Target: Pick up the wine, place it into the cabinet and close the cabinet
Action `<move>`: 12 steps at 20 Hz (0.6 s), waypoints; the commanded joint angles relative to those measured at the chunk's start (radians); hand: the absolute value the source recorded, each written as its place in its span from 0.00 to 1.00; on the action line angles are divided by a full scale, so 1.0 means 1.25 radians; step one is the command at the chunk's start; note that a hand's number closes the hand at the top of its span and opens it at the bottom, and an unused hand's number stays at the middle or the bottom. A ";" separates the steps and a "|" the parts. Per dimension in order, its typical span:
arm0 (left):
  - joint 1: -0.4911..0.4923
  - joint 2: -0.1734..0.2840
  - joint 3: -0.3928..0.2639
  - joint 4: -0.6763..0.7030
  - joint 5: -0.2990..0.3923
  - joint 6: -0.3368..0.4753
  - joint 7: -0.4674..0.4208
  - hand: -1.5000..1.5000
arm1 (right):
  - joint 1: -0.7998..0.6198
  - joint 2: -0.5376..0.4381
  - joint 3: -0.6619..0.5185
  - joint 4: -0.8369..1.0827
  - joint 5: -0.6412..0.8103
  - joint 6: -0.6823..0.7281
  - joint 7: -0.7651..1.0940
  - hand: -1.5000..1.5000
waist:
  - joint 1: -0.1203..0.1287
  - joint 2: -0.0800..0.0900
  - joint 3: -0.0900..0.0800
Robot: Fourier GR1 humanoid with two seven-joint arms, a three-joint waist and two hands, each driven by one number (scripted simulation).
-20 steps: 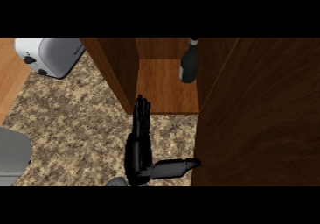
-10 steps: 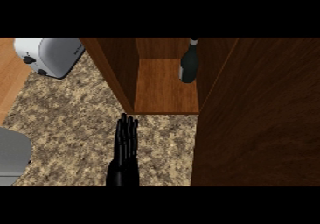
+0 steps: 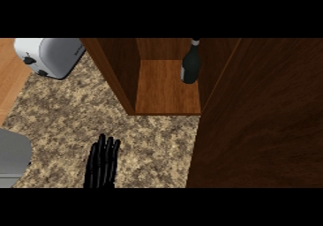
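The cabinet door (image 3: 262,114), a broad dark wooden panel, fills the right side of the head view and stands swung out over the surface (image 3: 151,141), which is speckled stone. Beside it the cabinet (image 3: 118,70) is open, its wooden shelf floor exposed. A white toaster (image 3: 50,55) sits at the upper left of the surface, well apart from the cabinet, and a grey object (image 3: 9,156), cut off by the left edge, cannot be identified. The wine (image 3: 189,64), a dark bottle, stands upright inside the cabinet at the right side of the shelf, close to the inner wall; placement appears done. One hand (image 3: 103,163) shows at the lower edge, fingers straight and together, holding nothing, hovering over the surface short of the cabinet; which arm it belongs to cannot be confirmed, though its position left of centre suggests the left. The other hand is not in view. Judgement: the step outstanding is closing the door. To do it well, flat fingers should meet the door's outer face near its free edge, far from the hinge, and push in a steady arc until it seats, with the sweep kept clear of the bottle.
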 commanded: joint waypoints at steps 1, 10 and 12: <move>0.093 0.068 -0.021 -0.060 -0.006 -0.057 -0.045 0.00 | 0.063 -0.029 -0.021 -0.115 -0.109 0.042 0.025 1.00 | -0.001 -0.001 0.000; 0.170 0.204 0.143 -0.162 0.080 -0.139 -0.049 0.00 | 0.122 0.029 0.105 -0.102 -0.168 0.026 0.094 1.00 | 0.002 -0.001 -0.001; 0.222 0.201 0.119 -0.200 0.060 -0.123 -0.075 0.00 | 0.165 0.044 0.144 -0.127 -0.144 0.016 0.099 1.00 | 0.002 -0.003 0.000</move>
